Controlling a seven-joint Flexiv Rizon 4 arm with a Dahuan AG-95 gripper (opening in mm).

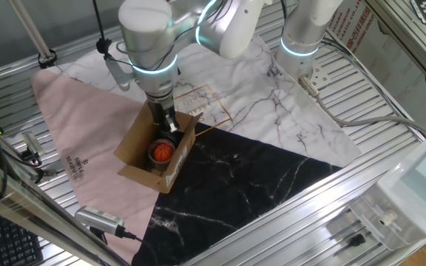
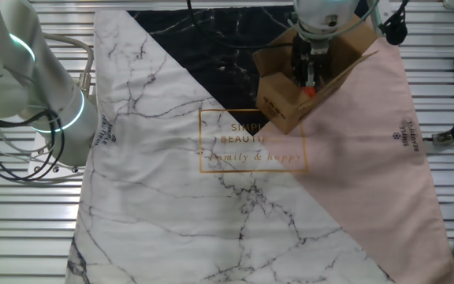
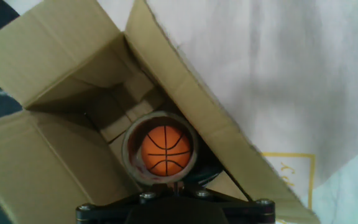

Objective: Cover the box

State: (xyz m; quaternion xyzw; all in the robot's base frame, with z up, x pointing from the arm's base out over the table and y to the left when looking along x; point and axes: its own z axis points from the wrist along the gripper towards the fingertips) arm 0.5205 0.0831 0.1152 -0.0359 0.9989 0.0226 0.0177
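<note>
The brown cardboard box [image 1: 135, 142] stands open on the cloth with its flaps spread out. It also shows in the other fixed view [image 2: 278, 99] and fills the hand view [image 3: 42, 168]. Inside lies a small orange basketball [image 1: 162, 151] [image 3: 165, 150] sitting in a grey ring [image 3: 129, 158]. My gripper [image 1: 170, 127] [image 2: 307, 77] points down into the box mouth, just above the ball and close to the flap on the white cloth's side. In the hand view my gripper [image 3: 178, 185] shows only at the bottom edge, its fingers pressed together with nothing seen between them.
The box rests on a cloth of pink [image 1: 87, 125], white marble [image 1: 272, 103] and black marble [image 1: 250, 177] parts. A second arm's base [image 1: 302, 37] [image 2: 46, 102] stands at the table's edge. A grey cylindrical tool [image 1: 98, 218] lies near the front left. A clear bin [image 1: 413, 199] is at the right.
</note>
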